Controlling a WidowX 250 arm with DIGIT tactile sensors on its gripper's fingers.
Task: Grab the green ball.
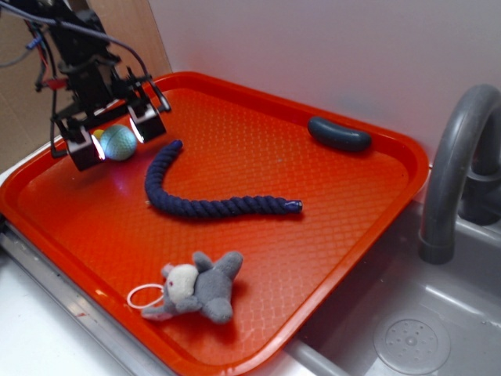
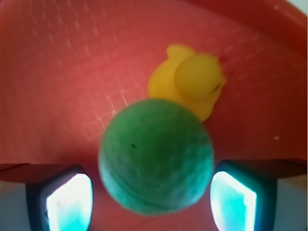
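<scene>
- Exterior view: the claw [image 1: 114,141] is hanging low over the far left corner of the red tray [image 1: 337,235], jaws spread wide, holding nothing.
- The green ball [image 1: 119,142] is sitting on the tray floor between the two fingers, with a gap showing on each side; no contact that I can make out.
- A blue rope [image 1: 207,202] is lying just beside the ball toward the tray's middle. A grey stuffed toy [image 1: 200,288] is resting near the front rim and a dark oblong piece [image 1: 338,135] by the back rim, both well apart from the ball.
- The raised tray rim is running close behind the claw on the left; open room is lying toward the middle. A grey tap [image 1: 454,164] and sink are standing off to the right, out of the way.
- Wrist view: the green ball [image 2: 155,156] is filling the centre, flanked by the left pad [image 2: 70,202] and right pad [image 2: 233,199], both standing clear of it.
- A yellow duck [image 2: 190,84] is touching or nearly touching the ball on its far side; the blur is hiding which.
- Judgement: the ball is looking light, slightly soft and textured, but round, so likely to roll. The pads should be closing across its widest middle, squarely, keeping off the duck.
</scene>
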